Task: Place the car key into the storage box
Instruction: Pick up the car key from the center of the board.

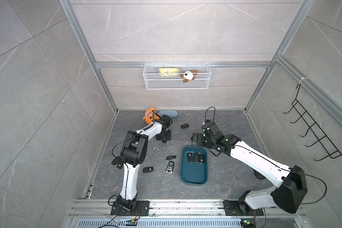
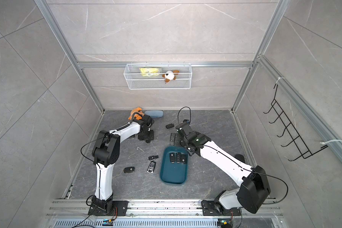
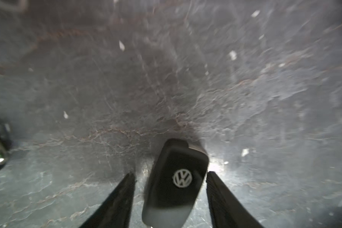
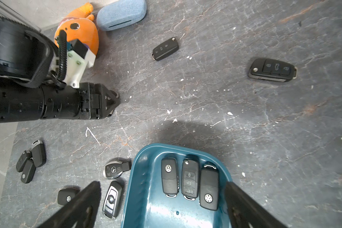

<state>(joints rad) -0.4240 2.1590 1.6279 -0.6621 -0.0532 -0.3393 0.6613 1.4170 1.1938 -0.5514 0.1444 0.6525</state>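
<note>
- Left gripper (image 3: 170,174): jaws partly apart, straddling the car key (image 3: 176,183). Gap visible at one finger; the other sits at the key's edge, contact unclear.
- Car key lies flat on the table (image 1: 221,177), logo up, well apart from the storage box (image 1: 193,174).
- Right gripper (image 4: 162,184): jaws wide apart, holding nothing, by the box's far end.
- Box holds three keys (image 1: 195,158) side by side.
</note>
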